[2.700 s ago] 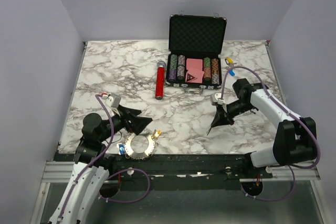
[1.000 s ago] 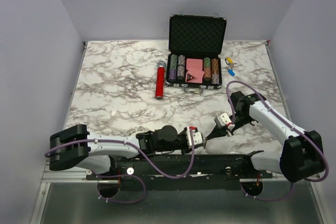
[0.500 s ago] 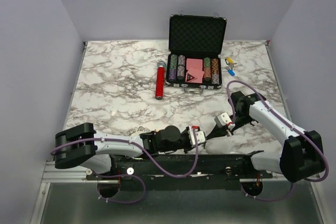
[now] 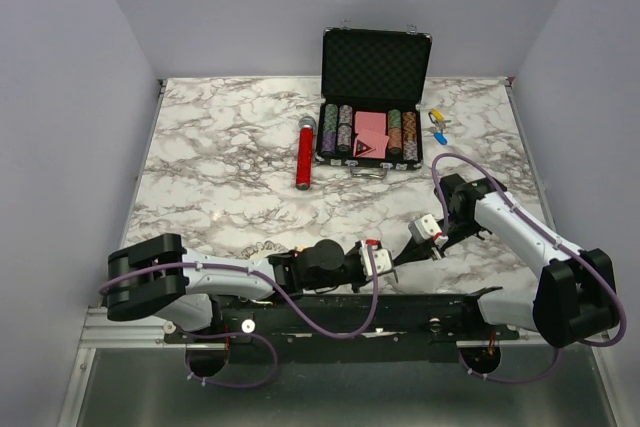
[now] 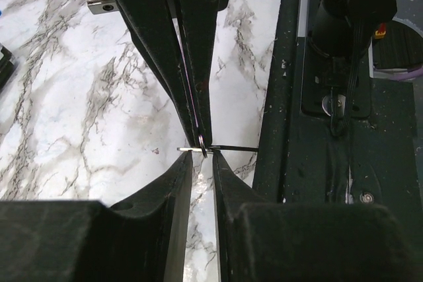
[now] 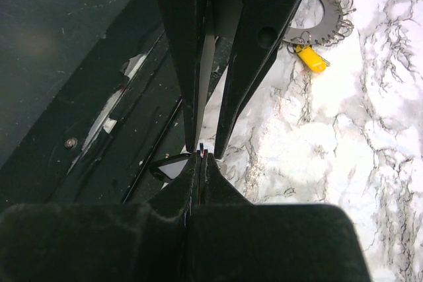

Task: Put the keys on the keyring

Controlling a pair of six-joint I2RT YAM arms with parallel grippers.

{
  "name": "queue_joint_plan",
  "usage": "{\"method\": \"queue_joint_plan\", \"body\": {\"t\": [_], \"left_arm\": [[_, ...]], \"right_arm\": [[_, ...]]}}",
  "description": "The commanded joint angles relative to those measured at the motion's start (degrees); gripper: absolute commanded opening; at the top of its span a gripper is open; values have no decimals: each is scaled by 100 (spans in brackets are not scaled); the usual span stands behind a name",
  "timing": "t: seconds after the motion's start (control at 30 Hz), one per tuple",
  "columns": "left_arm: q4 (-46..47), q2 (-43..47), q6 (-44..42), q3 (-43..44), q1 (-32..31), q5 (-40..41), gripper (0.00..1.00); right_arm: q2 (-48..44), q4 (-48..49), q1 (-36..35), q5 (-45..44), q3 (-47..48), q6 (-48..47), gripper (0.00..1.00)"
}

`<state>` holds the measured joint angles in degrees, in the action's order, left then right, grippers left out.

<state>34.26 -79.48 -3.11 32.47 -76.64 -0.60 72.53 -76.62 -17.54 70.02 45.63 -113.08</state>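
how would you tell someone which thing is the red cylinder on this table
Start at the open black case of poker chips standing at the far middle of the marble table. Just to the left of it lies the red cylinder, flat on the marble and pointing roughly front to back. It is the only red, stick-shaped thing there, with a grey cap on its far end.

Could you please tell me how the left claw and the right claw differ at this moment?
The left claw has its fingers slightly apart, the table showing through the gap; the right claw is shut, pinching a thin metal piece at its tips. The left claw lies along the table's near edge; the right claw points in from the right. Both are black and meet almost tip to tip.
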Motion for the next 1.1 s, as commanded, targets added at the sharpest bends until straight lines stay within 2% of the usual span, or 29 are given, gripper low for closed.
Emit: {"method": "queue_joint_plan", "body": {"t": [0.0, 0.53, 0.67, 0.77, 0.87, 1.07], "left_arm": [[221, -111, 92, 181, -61, 60, 25], [336, -76, 259, 137, -53, 280, 20], [344, -59, 285, 128, -53, 359, 12], [379, -50, 285, 102, -61, 447, 10], [423, -23, 285, 67, -61, 500, 10], [415, -6, 443, 67, -61, 561, 23]], "right_arm": [[-20, -468, -30, 319, -36, -883, 1], [7, -415, -30, 328, -63, -786, 1], [15, -406, -30, 328, -63, -734, 1], [24, -363, -21, 328, -71, -690, 1], [15, -336, -30, 319, -80, -654, 1], [15, -283, -30, 328, -80, -540, 1]]}}
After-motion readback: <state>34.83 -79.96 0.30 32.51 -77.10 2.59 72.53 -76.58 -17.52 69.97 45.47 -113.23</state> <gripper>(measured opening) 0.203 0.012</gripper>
